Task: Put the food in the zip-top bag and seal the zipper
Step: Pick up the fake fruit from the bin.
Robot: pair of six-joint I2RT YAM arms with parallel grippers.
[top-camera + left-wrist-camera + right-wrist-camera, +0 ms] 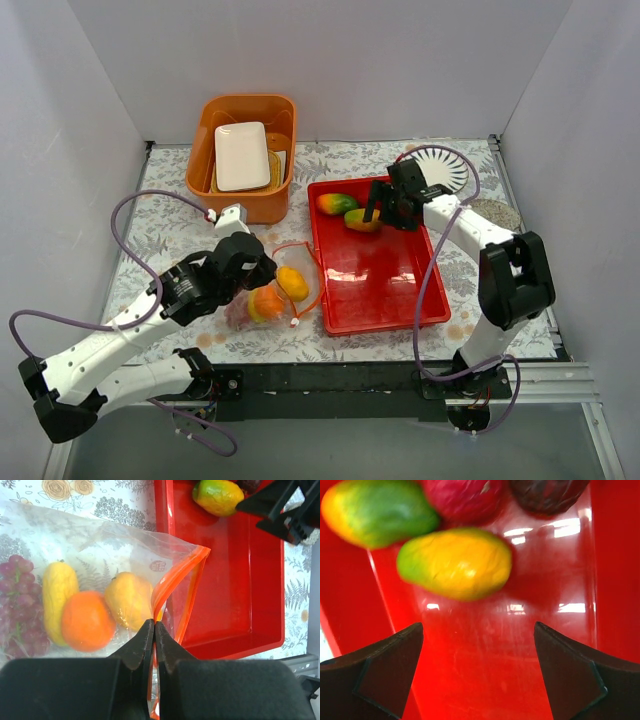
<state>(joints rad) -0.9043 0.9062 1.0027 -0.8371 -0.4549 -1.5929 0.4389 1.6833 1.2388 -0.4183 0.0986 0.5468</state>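
Left gripper (154, 626), lower centre of its wrist view, is clenched on the orange-red zipper strip (175, 575) of the clear crinkly plastic bag (100, 535), which lies left of the glossy red plastic tray (240, 595). Right gripper (476, 630) is spread wide and empty, at the frame bottom below the yellow-green toy mango (455, 562). Likely failures: the thin strip slips from the pinch and the bag mouth collapses, or the smooth mango rolls away from the closing fingers.

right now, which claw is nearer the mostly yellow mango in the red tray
Right. The right claw hangs open inside the red tray, right by the mango. The left claw is shut on the zipper of the zip-top bag, beyond the tray's left wall.
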